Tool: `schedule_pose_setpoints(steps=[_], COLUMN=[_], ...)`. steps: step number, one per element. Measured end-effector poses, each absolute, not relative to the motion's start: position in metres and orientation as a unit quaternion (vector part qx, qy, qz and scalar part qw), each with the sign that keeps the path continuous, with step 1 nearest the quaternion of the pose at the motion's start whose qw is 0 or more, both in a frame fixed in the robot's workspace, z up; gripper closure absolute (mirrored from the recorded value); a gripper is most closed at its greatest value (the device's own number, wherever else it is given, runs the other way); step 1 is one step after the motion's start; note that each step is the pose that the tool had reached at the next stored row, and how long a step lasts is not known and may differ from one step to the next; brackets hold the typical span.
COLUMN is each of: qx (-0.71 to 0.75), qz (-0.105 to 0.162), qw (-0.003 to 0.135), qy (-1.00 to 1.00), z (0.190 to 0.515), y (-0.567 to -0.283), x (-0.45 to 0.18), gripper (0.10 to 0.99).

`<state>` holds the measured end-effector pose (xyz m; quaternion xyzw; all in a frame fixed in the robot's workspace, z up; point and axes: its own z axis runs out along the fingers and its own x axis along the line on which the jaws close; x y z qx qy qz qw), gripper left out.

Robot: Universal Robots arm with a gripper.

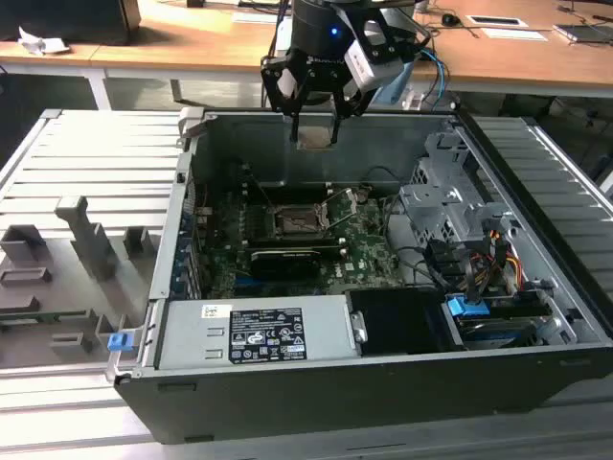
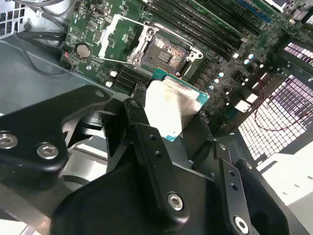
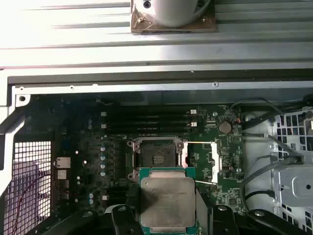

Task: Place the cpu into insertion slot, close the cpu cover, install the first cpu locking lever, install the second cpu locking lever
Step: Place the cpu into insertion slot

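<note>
Nearest in the exterior view, the grey power supply (image 1: 254, 333) is seen lying along the front wall of the open computer case (image 1: 383, 407). The case is set on a ribbed metal desk (image 1: 86, 163). Over at the exterior view's right, a blue connector (image 1: 467, 309) and a bundle of coloured wires (image 1: 498, 251) are tucked in beside the drive cage (image 1: 450, 196).

Further in, the green motherboard (image 1: 369, 244) is laid flat on the case floor. The insertion slot (image 1: 299, 222) is found amid it, uncovered. The dark centre of the slot (image 3: 157, 159) is exposed in the first wrist view, and the same slot (image 2: 166, 51) is caught in the second. The cpu cover (image 3: 208, 164) is swung open, folded away to one side of the socket. The cover (image 2: 120, 36) is picked out in the second wrist view as well.

And up there, further back, the hand (image 1: 314, 134) is seen against the case's far wall, well above the board. Its fingers are clamped on the cpu (image 1: 314, 142), which is gripped by two opposite edges. The silver top of the cpu (image 3: 167, 200) is shown in the first wrist view, where it appears right next to the slot.

Beyond the case, a wooden desk (image 1: 192, 48) is seen with a few papers (image 1: 498, 19) laid on it.
</note>
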<state>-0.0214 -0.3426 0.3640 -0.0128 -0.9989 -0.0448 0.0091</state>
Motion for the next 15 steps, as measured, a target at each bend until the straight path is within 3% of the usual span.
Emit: schedule_pose_setpoints(steps=[15], qx=[-0.049], qz=[-0.045], qw=[0.007], qy=[-0.998], z=[0.3639], y=[-0.3426], x=[-0.0214], gripper=[0.545])
